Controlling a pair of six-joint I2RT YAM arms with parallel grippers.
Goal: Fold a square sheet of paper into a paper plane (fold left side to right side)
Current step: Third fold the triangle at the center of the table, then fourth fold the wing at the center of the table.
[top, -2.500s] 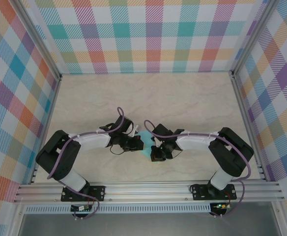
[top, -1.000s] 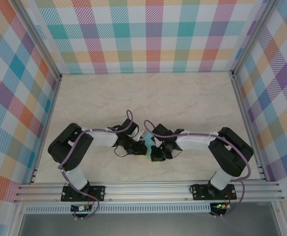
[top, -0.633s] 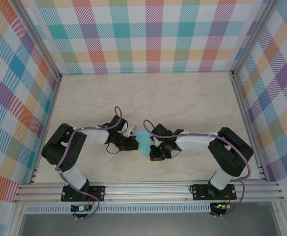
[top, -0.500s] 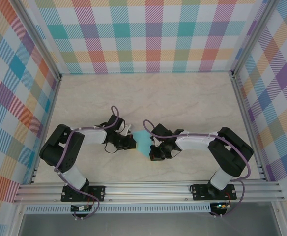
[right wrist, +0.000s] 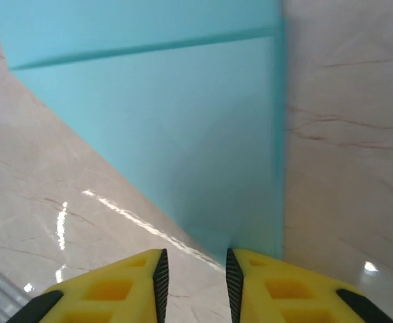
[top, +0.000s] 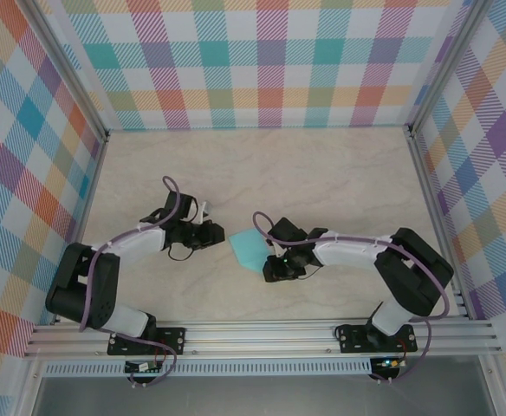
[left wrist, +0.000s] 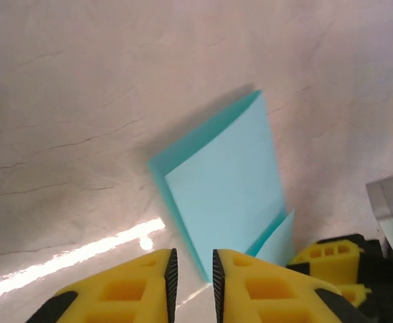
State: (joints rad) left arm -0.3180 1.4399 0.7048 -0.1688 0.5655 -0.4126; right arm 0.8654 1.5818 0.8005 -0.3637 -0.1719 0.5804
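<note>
At the near edge: metal rail (top: 262,334) carrying both arm bases
Right tool (top: 270,263) (right wrist: 196,259): released, yellow fingers a little apart with nothing between them, tips right at the near corner of the sheet
Sheet of paper (top: 249,249) (left wrist: 227,195) (right wrist: 183,128): light turquoise, folded over, two layers showing along one edge, lying flat on the surface (top: 322,173) between the two tools, closer to the right one
Left tool (top: 211,236) (left wrist: 192,259): released, fingers narrowly parted and empty, just left of the sheet, pointing at it
Surface pattern: pale marble, streaks of glare
Far side: multicoloured plaid walls (top: 270,61)
</note>
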